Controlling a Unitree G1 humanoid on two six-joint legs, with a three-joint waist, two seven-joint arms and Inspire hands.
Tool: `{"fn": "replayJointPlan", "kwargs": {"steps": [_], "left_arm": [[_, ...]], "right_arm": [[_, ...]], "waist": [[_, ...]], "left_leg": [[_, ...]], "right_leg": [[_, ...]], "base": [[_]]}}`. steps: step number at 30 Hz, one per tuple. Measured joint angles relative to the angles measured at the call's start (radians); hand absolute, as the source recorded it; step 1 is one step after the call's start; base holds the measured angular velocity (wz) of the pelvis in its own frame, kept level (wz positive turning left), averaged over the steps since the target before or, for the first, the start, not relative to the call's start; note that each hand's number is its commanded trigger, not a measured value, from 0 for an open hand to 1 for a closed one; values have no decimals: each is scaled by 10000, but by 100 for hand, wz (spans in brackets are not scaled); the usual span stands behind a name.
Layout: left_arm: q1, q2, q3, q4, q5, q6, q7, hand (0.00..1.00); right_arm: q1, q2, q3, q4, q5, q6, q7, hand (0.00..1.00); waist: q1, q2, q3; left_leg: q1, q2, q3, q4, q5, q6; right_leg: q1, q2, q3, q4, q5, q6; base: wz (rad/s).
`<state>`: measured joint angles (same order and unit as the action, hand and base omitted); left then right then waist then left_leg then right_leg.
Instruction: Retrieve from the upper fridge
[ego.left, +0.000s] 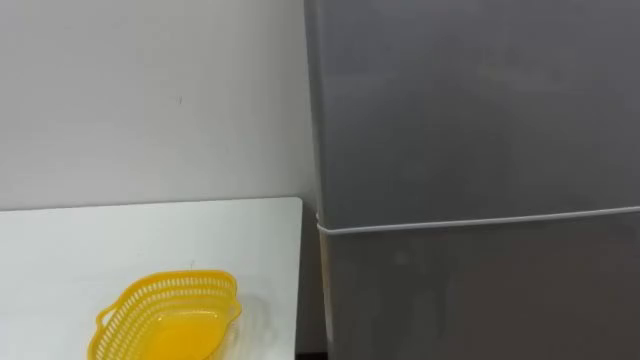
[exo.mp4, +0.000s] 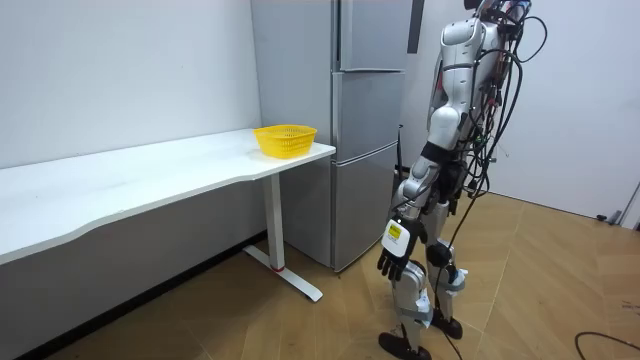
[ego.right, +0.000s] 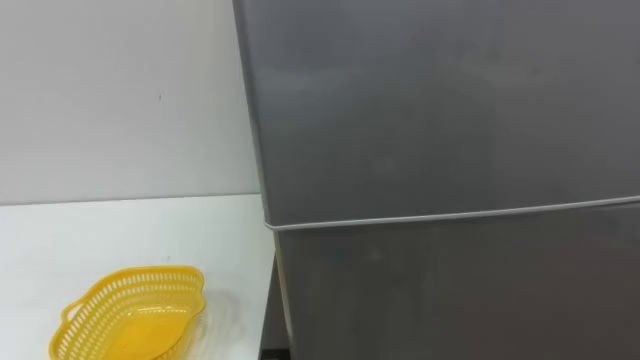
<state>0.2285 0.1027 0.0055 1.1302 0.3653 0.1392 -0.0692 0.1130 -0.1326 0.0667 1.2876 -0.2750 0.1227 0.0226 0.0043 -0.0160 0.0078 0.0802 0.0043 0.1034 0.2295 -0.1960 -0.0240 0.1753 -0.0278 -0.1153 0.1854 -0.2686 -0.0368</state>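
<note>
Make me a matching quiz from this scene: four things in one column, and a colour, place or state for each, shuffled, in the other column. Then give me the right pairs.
Things:
1. basket
2. fridge
3. table
4. left hand

Descriptions:
A. grey, all three doors shut
B. hanging low at the robot's side, holding nothing
C. yellow, on the table's end next to the fridge
D. white, standing along the wall

Pairs: 1-C, 2-A, 3-D, 4-B
</note>
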Motion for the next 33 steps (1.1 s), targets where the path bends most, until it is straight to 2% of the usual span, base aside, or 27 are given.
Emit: {"fn": "replayJointPlan", "kwargs": {"steps": [22,25,30,33], "left_arm": [[40,-9,17,18,-68,37,125,0],[57,-32,137,107,-415,26,457,0],[51,-121,1000,50,-1117,-24,990,0],[54,-115,1319,79,-2376,-152,1493,0]], "right_arm": [[46,17,-18,-4,183,-27,-555,0],[54,19,-25,2,370,-27,-648,0],[58,21,-224,15,510,-27,-798,0],[57,-3,-238,13,740,-47,-870,0]], "waist": [[14,51,-11],[18,57,-11],[32,47,-12],[60,48,-11]], "left_leg": [[-77,-11,-91,49,-1,1],[-81,-14,-133,57,-1,1],[-100,-15,-198,39,0,1],[-122,-27,-243,45,-1,1]], "right_leg": [[6,-9,-152,-5,0,0],[8,-14,-194,4,0,0],[8,-55,-274,-4,-1,1],[3,-54,-300,-7,-1,1]], "base": [[1],[2],[4],[3]]}}
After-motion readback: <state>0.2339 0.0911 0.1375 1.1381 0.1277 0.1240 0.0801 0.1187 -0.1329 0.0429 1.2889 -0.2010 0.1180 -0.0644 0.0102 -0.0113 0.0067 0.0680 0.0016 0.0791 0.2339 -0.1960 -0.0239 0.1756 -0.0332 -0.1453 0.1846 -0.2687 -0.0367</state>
